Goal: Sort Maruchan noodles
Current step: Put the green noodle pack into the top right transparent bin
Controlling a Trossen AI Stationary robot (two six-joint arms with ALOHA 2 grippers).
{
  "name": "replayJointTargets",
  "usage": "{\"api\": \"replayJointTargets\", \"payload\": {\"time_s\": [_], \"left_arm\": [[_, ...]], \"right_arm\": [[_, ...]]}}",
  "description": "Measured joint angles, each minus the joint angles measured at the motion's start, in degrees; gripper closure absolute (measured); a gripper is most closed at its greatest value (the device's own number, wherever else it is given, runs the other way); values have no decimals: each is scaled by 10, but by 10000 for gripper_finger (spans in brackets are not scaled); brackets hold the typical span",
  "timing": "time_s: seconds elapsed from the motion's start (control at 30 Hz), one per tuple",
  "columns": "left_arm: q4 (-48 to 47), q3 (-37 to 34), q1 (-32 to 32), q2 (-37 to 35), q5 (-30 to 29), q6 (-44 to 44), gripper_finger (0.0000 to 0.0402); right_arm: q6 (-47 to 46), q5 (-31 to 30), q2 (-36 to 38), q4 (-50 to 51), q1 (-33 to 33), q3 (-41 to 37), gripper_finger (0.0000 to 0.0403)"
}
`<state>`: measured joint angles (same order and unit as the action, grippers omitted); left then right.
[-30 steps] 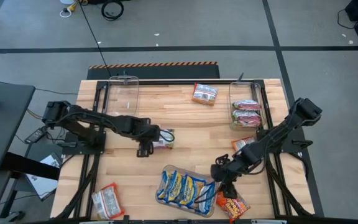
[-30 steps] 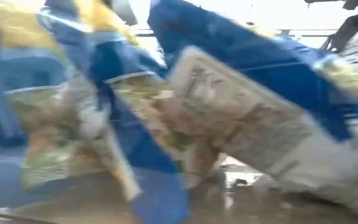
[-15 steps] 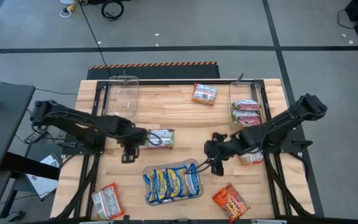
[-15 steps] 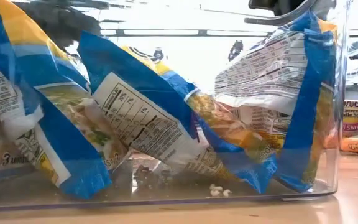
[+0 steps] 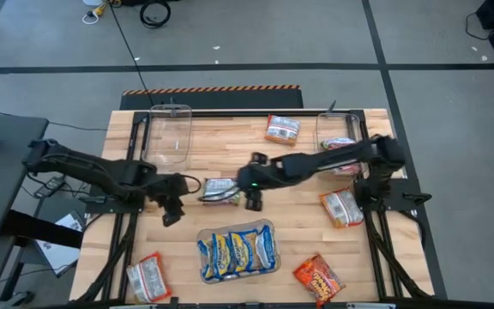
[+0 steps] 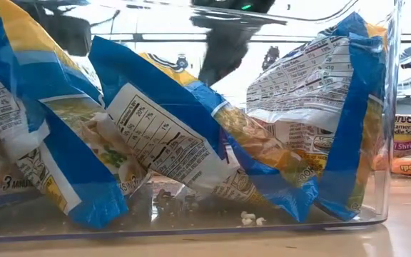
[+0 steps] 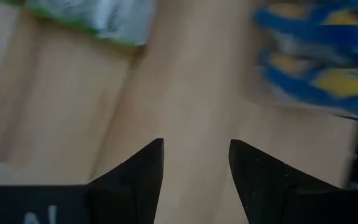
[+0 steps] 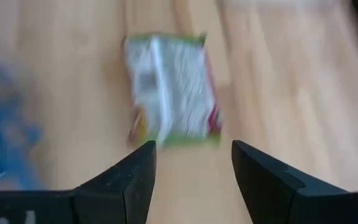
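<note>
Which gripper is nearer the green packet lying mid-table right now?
Right. The right gripper hangs open just beside the green packet, on its right-arm side. The left gripper sits open farther off, on the opposite side.

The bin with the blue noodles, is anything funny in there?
Yes. In the clear bin, small crumbs lie loose on the floor beneath the leaning blue-and-yellow noodle packets, as if bits of noodle had spilled out. Which packet leaked cannot be told.

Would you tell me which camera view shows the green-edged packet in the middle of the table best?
The right wrist view: the green-edged packet lies flat and whole ahead of the open right gripper. The high view shows it small, beside that gripper. The left wrist view catches only a corner; the low view hides it behind the bin.
</note>
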<state>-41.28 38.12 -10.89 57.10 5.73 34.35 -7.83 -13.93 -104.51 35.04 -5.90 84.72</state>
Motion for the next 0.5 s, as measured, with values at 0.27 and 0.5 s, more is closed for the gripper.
{"api": "replayJointTargets", "payload": {"time_s": [0.27,0.5], "left_arm": [[-31,84,17,-62,23,-46,214],[-58,149,48,-95,-22,-83,214]], "right_arm": [[118,-37,-162,9,3,155,188],[155,33,-235,-2,0,190,193]]}}
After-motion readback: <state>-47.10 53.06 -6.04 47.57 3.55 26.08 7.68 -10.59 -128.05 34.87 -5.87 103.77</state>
